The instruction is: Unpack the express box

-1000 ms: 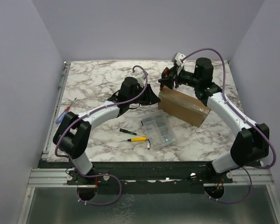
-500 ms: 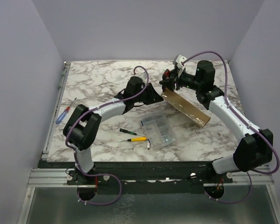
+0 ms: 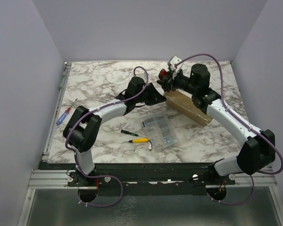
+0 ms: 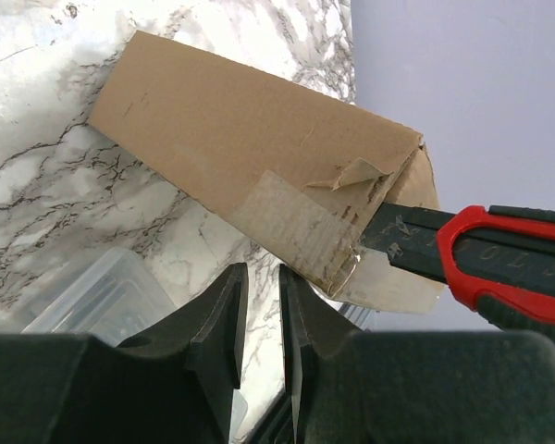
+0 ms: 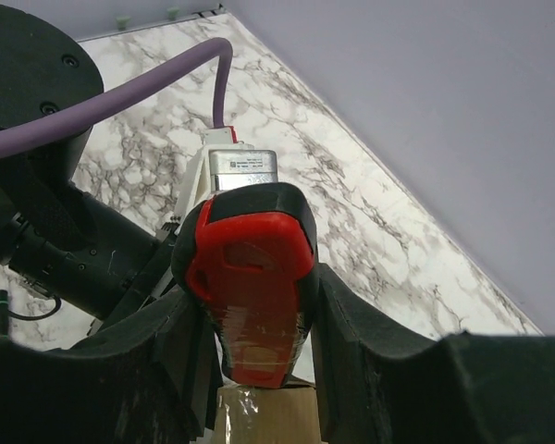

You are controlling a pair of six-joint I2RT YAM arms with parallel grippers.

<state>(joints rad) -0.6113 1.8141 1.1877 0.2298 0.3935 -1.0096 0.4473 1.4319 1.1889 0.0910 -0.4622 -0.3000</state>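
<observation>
The express box (image 3: pixel 183 104), plain brown cardboard, lies tilted on the marble at centre right. In the left wrist view the express box (image 4: pixel 250 129) shows a torn tape patch (image 4: pixel 296 227) at its near corner. A red-and-black utility knife (image 4: pixel 499 264) has its blade at that corner. My right gripper (image 3: pixel 169 84) is shut on the knife (image 5: pixel 254 296), and in its own view the right gripper (image 5: pixel 259 347) sits just above the box's taped edge. My left gripper (image 3: pixel 156 96) sits by the box's left end. The left gripper (image 4: pixel 262 277) holds nothing, its jaws a narrow slit apart.
A clear compartment case (image 3: pixel 160 132) of small parts lies in front of the box, also visible as the clear case (image 4: pixel 83 305). A yellow screwdriver (image 3: pixel 137 140) and a dark one (image 3: pixel 127 133) lie left of it. Another red-and-blue tool (image 3: pixel 62 115) rests near the left table edge.
The box lay tilted on the marble a second ago and still does. The right gripper with the knife shifted left. The left gripper moved right, closer to the box.
</observation>
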